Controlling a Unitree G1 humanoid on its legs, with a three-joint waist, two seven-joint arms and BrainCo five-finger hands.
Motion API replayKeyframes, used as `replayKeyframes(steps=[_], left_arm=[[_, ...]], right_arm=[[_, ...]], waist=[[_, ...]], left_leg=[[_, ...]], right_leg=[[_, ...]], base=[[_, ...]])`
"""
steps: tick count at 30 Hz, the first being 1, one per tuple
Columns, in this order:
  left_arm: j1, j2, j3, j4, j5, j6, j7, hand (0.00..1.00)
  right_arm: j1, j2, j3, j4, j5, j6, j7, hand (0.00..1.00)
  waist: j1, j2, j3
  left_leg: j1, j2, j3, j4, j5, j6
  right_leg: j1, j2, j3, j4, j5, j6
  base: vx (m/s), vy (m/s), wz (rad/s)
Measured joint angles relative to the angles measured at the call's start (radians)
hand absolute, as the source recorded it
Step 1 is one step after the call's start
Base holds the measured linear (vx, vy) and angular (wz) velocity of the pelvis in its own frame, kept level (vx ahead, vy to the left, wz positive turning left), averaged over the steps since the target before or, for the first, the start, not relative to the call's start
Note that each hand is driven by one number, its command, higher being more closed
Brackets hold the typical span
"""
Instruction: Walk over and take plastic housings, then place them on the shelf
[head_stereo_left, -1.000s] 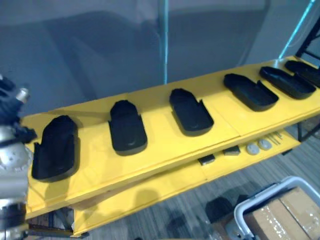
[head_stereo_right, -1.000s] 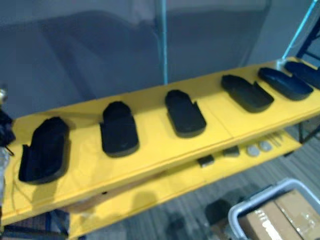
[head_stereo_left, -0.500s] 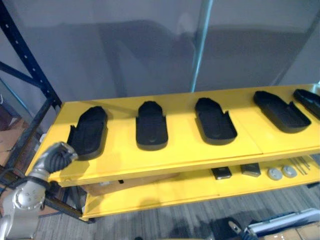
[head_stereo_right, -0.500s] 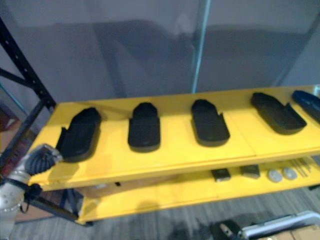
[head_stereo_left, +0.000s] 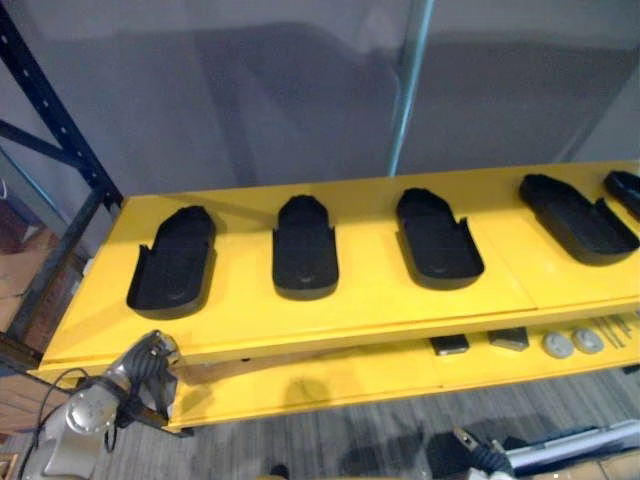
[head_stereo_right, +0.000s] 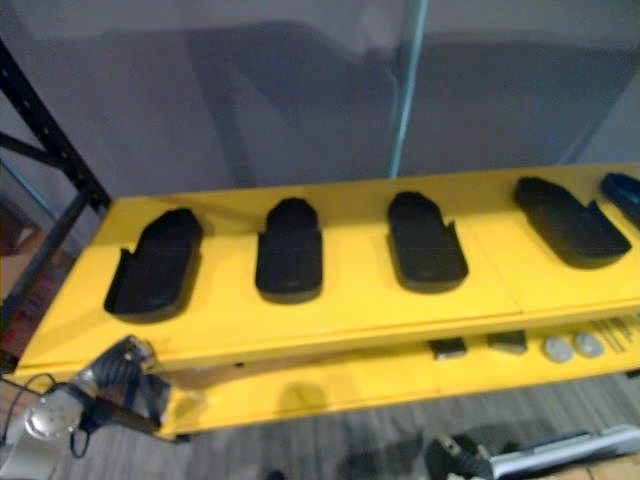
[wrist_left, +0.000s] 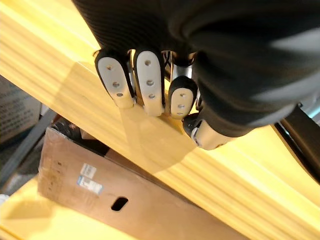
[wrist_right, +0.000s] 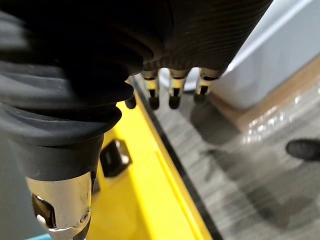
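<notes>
Five housings (head_stereo_left: 305, 245) on shelf (head_stereo_left: 370, 305); box (wrist_left: 100, 175) beneath.

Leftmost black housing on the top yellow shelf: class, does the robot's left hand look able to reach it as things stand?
Probably yes. The left hand, curled, sits below the front edge of the top shelf near the leftmost housing; nothing lies between, though it must rise and open.

Housings (head_stereo_left: 172, 262) are lying side by side in a row on the upper shelf (head_stereo_left: 360, 312) (small parts (head_stereo_left: 560, 344) are sitting rightward on the lower shelf (head_stereo_left: 330, 375) beneath it).
</notes>
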Motion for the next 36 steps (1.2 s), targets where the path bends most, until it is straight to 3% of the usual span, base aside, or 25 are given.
replayKeyframes(steps=[5, 11, 18, 21, 23, 26, 28, 31, 36], left_arm=[[-0.003, -0.021, -0.02, 0.004, 0.037, 0.045, 0.096, 1.0], [-0.012, -0.036, -0.017, 0.005, 0.071, 0.058, 0.121, 1.0], [-0.01, -0.047, 0.065, -0.088, 0.07, 0.105, 0.052, 1.0], [-0.042, 0.007, 0.158, -0.187, -0.04, 0.061, 0.025, 1.0], [-0.057, 0.064, 0.18, -0.25, -0.129, -0.017, 0.025, 1.0], [-0.058, 0.074, 0.201, -0.455, -0.31, -0.127, -0.016, 1.0], [-0.044, 0.066, 0.221, -0.592, -0.392, -0.173, -0.033, 1.0], [-0.029, 0.037, 0.253, -0.623, -0.455, -0.205, -0.057, 1.0], [0.014, 0.013, 0.312, -0.623, -0.479, -0.211, -0.064, 1.0]], right_arm=[[-0.005, -0.001, 0.0, 0.004, 0.0, 0.005, -0.003, 0.0], [0.001, -0.001, -0.002, 0.004, -0.003, 0.005, -0.007, 0.0], [0.017, 0.002, -0.015, 0.004, -0.01, 0.005, -0.01, 0.0], [0.02, 0.004, -0.022, 0.003, -0.01, 0.005, -0.023, 0.0], [0.025, 0.005, -0.036, 0.002, -0.01, 0.003, -0.028, 0.0], [0.042, 0.007, -0.056, 0.013, -0.011, -0.005, -0.029, 0.0], [0.047, 0.007, -0.061, 0.02, -0.013, -0.011, -0.03, 0.0], [0.047, 0.006, -0.073, 0.025, -0.013, -0.015, -0.044, 0.0], [0.063, 0.006, -0.073, 0.028, -0.012, -0.014, -0.047, 0.0]], waist=[[0.001, 0.0, 0.0], [-0.003, 0.006, 0.004], [0.015, 0.014, 0.014], [0.015, -0.01, 0.027], [0.012, -0.022, 0.029], [0.011, -0.021, 0.028], [0.011, -0.012, 0.024], [0.013, 0.02, 0.005], [0.017, 0.027, 0.001]], left_leg=[[0.009, 0.01, 0.013, 0.0, -0.001, -0.001], [0.008, 0.014, 0.021, 0.0, -0.007, -0.001], [-0.008, 0.021, 0.018, 0.0, -0.003, -0.007], [-0.008, 0.024, 0.018, 0.0, -0.004, -0.008], [-0.008, 0.019, 0.02, 0.001, -0.004, -0.008], [-0.011, 0.017, 0.02, 0.002, -0.002, -0.01], [-0.01, 0.02, 0.021, 0.003, 0.003, -0.015], [-0.021, 0.029, 0.02, 0.001, 0.003, -0.015], [-0.029, 0.032, 0.018, 0.0, 0.011, -0.015]], right_leg=[[0.003, 0.008, 0.015, -0.005, 0.001, 0.001], [0.001, 0.011, 0.024, -0.015, 0.001, 0.009], [-0.014, 0.021, 0.022, -0.015, 0.004, 0.011], [-0.011, 0.024, 0.02, -0.015, 0.005, 0.011], [-0.012, 0.021, 0.021, -0.015, 0.007, 0.014], [-0.015, 0.016, 0.023, 0.002, 0.009, 0.015], [-0.018, 0.016, 0.023, 0.017, 0.008, 0.015], [-0.035, 0.021, 0.023, 0.036, 0.005, 0.01], [-0.036, 0.024, 0.022, 0.035, -0.005, -0.002]], base=[[-0.03, -0.002, -0.07], [-0.04, 0.003, -0.05], [0.04, -0.022, 0.02], [0.05, -0.024, -0.01], [0.06, -0.003, -0.01], [0.05, 0.01, 0.08], [0.02, 0.006, 0.1], [-0.03, 0.004, 0.03], [-0.08, 0.01, 0.01]])
